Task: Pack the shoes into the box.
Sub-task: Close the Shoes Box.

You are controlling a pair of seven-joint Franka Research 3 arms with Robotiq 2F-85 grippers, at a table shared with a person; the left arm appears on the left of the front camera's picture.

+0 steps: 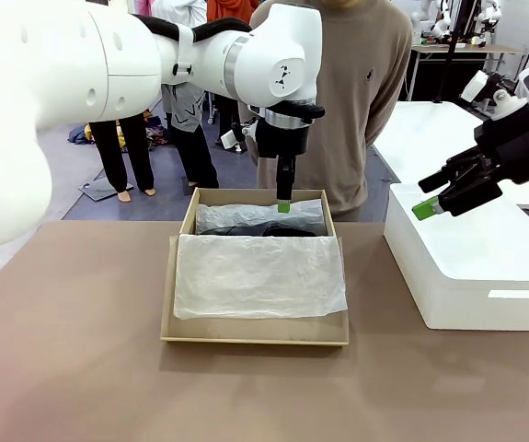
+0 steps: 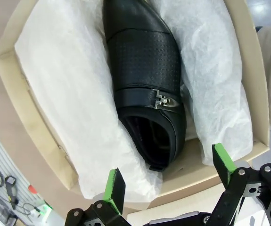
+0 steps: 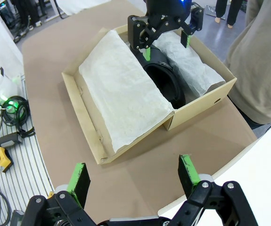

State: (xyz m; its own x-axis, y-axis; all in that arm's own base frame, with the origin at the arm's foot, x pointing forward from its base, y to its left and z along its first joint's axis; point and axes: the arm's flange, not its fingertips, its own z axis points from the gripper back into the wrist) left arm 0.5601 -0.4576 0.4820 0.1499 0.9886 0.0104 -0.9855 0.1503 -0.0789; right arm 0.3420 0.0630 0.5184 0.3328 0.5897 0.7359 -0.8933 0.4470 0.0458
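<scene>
Got the lid (image 1: 246,330) flopped open in front of the box (image 1: 190,216), buckle shoe (image 2: 144,66) already inside (second unclear), left gripper (image 2: 168,169) above, right gripper (image 3: 133,173) off beside, both gaping empty, just needs closing.

In the left wrist view, the toe of the glossy black leather shoe with a metal buckle (image 2: 144,75) is cut off by the upper edge. The crinkled white tissue paper (image 2: 64,89) covers its sides, and what else lies under this paper I cannot tell. In the front view, at the centre, only a dark sliver of the shoe shows between the paper sheets. The white rectangular block (image 1: 466,267) runs out at the right edge.
</scene>
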